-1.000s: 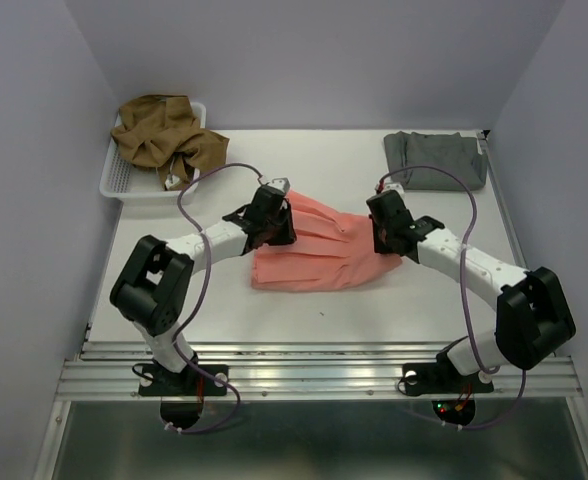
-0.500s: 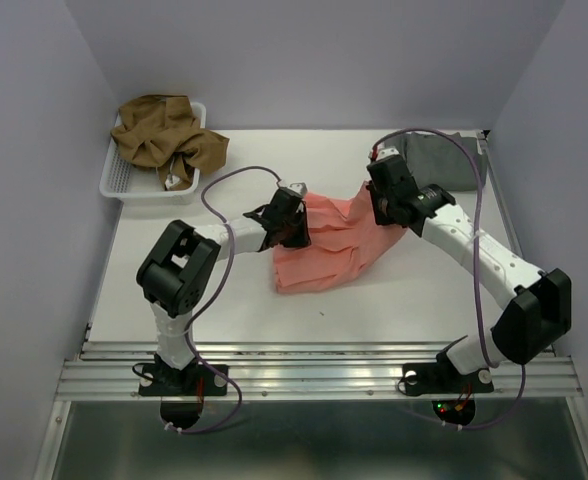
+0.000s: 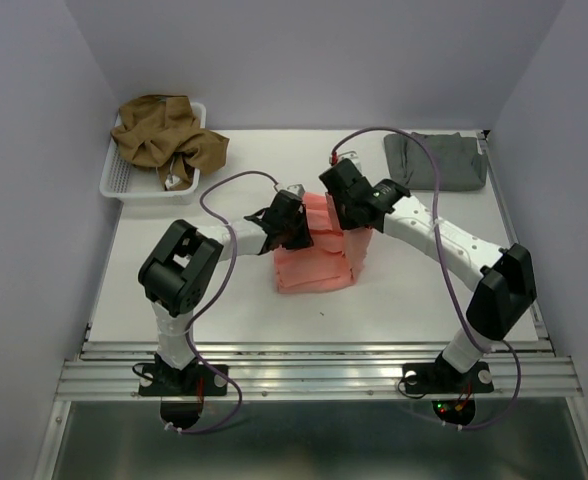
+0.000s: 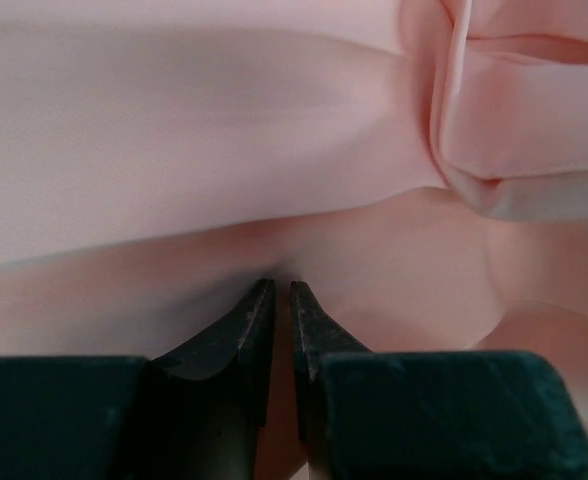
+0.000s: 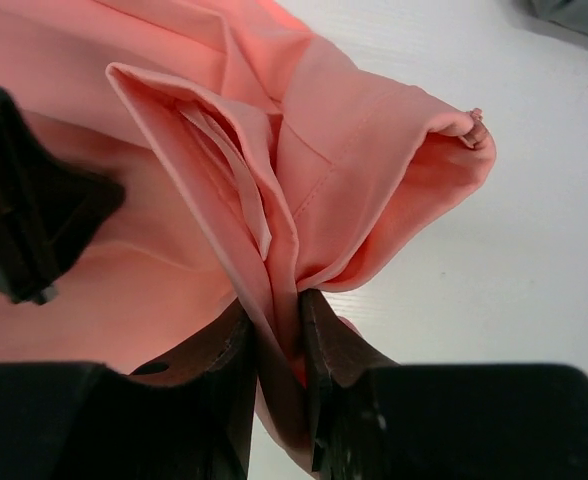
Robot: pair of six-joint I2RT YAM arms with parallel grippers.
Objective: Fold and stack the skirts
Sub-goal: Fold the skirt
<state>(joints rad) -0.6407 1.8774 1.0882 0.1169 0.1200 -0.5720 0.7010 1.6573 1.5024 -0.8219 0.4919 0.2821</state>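
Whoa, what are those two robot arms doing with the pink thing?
They are folding the salmon-pink skirt in the middle of the table. The left gripper is closing on one edge, and the right gripper pinches the other side, lifted and doubled over the rest. The grey skirt lies folded at the far right corner. The olive-brown skirt sits crumpled in the white basket, not yet folded.
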